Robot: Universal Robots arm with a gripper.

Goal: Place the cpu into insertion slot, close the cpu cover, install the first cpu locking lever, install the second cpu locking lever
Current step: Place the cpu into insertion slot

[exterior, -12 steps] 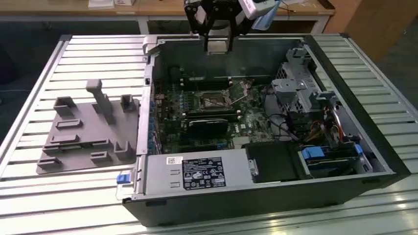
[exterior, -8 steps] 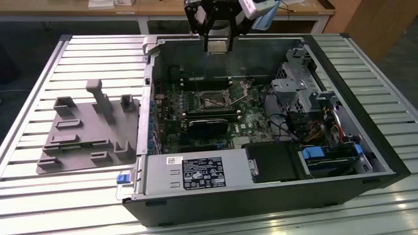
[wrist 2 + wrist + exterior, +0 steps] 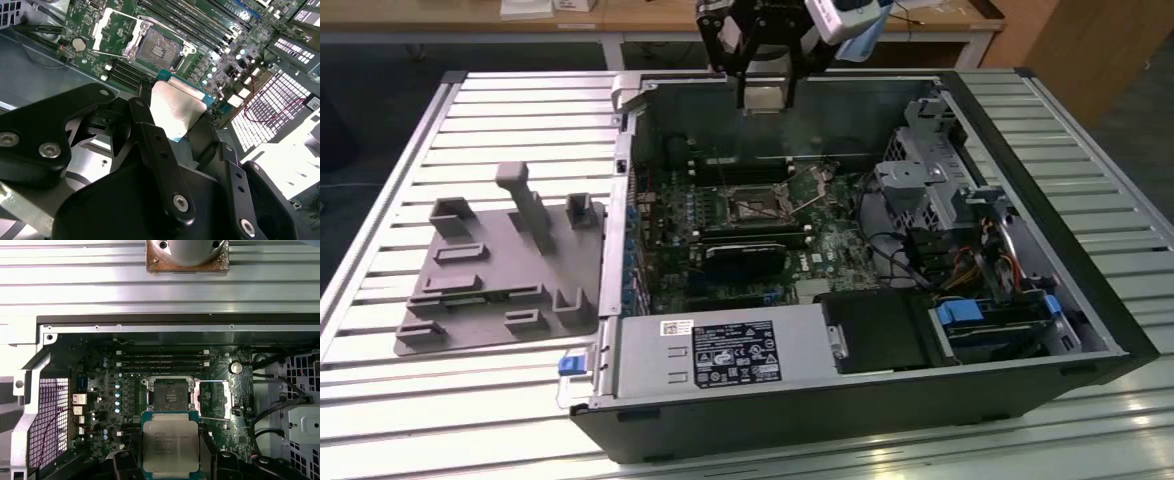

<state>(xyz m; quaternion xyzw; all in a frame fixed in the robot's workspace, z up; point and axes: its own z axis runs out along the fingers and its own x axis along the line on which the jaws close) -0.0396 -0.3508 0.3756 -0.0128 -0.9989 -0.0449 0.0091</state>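
Note:
My gripper (image 3: 767, 92) hangs above the far side of the open computer case, shut on the cpu (image 3: 767, 96). The cpu is a flat square chip with a grey metal top (image 3: 170, 444) on a green edge, held between the two black fingers (image 3: 150, 135). The insertion slot (image 3: 170, 392) is a dark square socket on the green board, open and bare, some way below the cpu (image 3: 176, 106) in both wrist views. The cpu cover (image 3: 214, 399), a silvery frame with a square window, lies swung open beside the insertion slot (image 3: 159, 47).
The computer case (image 3: 854, 400) lies on its side on a slatted metal table (image 3: 454, 400). A drive cage and cables (image 3: 961, 240) fill the exterior view's right of the case. Long memory slots (image 3: 162, 360) run beside the socket. A grey plastic fixture (image 3: 494, 270) sits outside at the exterior view's left.

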